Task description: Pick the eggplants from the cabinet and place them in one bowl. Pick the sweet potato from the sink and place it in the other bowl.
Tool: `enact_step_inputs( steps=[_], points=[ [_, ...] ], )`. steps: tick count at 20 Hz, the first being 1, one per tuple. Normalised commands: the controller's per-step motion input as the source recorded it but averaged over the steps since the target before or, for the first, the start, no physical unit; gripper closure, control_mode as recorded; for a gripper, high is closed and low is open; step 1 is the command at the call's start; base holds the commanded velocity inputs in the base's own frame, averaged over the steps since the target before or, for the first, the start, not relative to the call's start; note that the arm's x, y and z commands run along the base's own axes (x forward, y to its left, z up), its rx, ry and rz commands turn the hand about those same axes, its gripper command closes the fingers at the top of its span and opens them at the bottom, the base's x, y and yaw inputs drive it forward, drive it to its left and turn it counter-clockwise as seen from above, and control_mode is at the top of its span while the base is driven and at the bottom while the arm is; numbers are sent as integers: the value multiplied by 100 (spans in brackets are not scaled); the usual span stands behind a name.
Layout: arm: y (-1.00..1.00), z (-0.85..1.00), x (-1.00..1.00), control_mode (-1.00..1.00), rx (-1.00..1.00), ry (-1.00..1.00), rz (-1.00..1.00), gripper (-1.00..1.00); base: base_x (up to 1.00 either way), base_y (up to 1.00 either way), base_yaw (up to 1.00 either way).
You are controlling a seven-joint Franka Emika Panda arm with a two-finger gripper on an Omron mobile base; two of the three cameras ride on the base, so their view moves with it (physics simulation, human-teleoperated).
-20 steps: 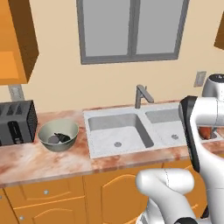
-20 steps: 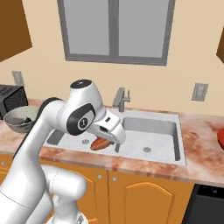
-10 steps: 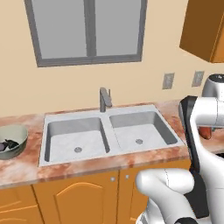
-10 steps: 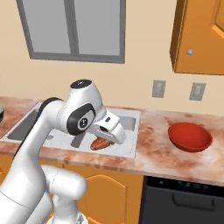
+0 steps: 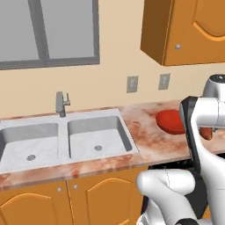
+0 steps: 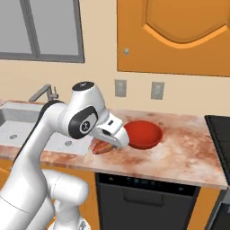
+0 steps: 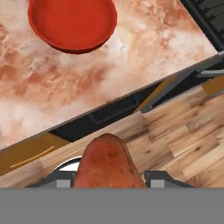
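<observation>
My gripper (image 6: pixel 106 144) is shut on the sweet potato (image 6: pixel 100 147), a reddish-orange lump held over the counter's front edge. In the hand view the sweet potato (image 7: pixel 107 162) sits between the two fingertips, above the floor and the counter edge. The red bowl (image 6: pixel 143 134) stands on the counter just right of and behind the gripper, and it is empty (image 7: pixel 72 22). From the left base the sweet potato (image 5: pixel 206 133) shows beside the arm, close to the red bowl (image 5: pixel 170 121). The sink (image 5: pixel 66 140) lies to the left. The eggplants are out of view.
A shut orange wall cupboard (image 6: pixel 175 33) hangs above the bowl. A faucet (image 5: pixel 61 103) stands behind the sink. A dark appliance front (image 6: pixel 148 191) sits under the counter, and a black stove top (image 6: pixel 220 130) borders the counter on the right.
The whole picture has shifted because the base drove to the right: the sink slid left and the red bowl came close. The gripper stays shut on the sweet potato.
</observation>
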Motion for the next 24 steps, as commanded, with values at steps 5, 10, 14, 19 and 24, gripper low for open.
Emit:
enact_step_inputs(
  steps=[5, 10, 14, 19, 24],
  points=[
    [0, 0, 0, 100, 0, 0, 0, 100, -12, -84, -1],
    [0, 0, 0, 100, 0, 0, 0, 100, -22, -74, 0],
    [0, 0, 0, 100, 0, 0, 0, 100, -40, -50, 0],
    [0, 0, 0, 100, 0, 0, 0, 100, -17, -16, 0],
    [9, 0, 1, -100, 0, -3, 0, 100, 0, 0, 0]
  ],
)
